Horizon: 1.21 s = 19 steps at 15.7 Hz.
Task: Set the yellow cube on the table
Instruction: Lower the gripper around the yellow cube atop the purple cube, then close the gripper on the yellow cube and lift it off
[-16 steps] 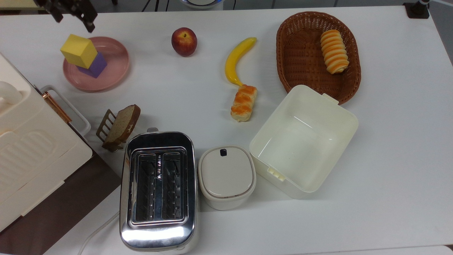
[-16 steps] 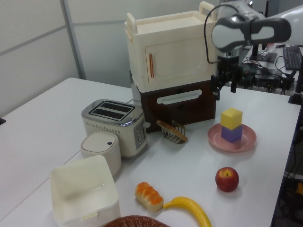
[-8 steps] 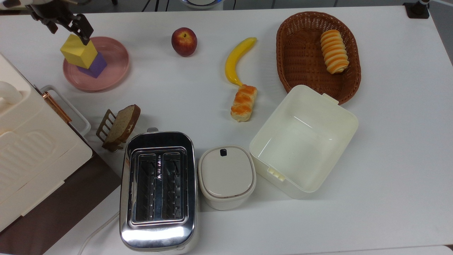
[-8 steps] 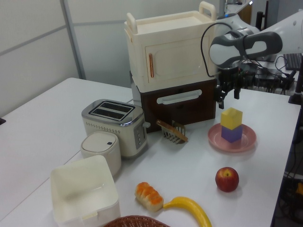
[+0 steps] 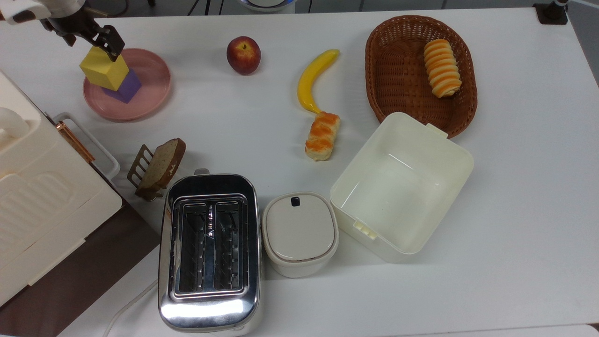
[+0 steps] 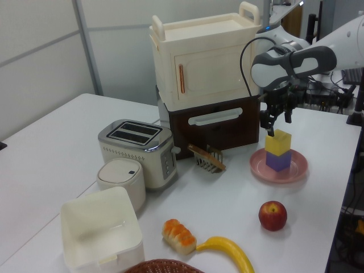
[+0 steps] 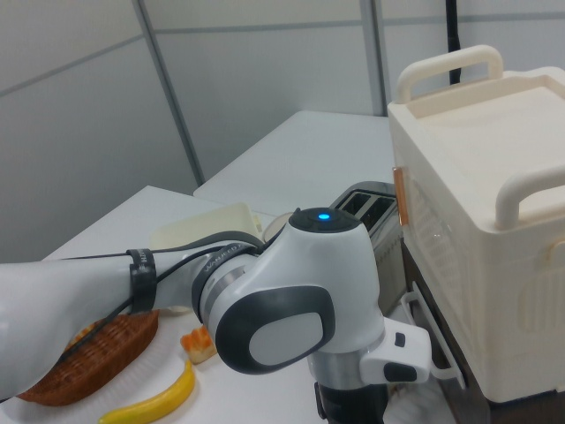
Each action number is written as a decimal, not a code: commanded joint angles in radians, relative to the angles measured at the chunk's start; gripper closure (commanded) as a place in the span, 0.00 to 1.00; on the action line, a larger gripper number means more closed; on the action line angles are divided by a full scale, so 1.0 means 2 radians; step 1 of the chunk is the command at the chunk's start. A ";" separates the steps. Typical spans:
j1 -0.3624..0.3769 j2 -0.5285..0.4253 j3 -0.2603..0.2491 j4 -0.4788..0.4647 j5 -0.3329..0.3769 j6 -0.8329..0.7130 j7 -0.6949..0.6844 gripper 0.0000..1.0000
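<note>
Jaws point(image 6: 278, 122) spread over yellow cube point(image 5: 104, 69); no readable writing.

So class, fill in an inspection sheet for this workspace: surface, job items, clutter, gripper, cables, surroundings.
Surface: white table, flat and bare in its open parts.
Job items: yellow cube stacked on a purple cube on a pink plate; not yet on the table.
Clutter: apple, banana, bread roll, basket holding another roll, open tub, lidded pot, toaster, toast slice in a rack, cream cabinet.
Gripper: gripper open, fingers above the yellow cube's top.
Cables: black cable looping along the arm; pale cord by the toaster.
Surroundings: grey wall panels, desks with equipment behind.
</note>
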<state>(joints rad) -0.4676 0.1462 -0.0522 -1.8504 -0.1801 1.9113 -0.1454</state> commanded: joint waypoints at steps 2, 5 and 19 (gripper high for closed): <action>-0.007 -0.002 0.005 -0.027 -0.016 0.041 -0.002 0.00; -0.007 0.002 0.005 -0.030 -0.017 0.045 -0.002 0.00; -0.011 0.014 0.005 -0.038 -0.028 0.061 -0.002 0.73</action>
<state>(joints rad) -0.4707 0.1863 -0.0522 -1.8993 -0.2178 1.9942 -0.1454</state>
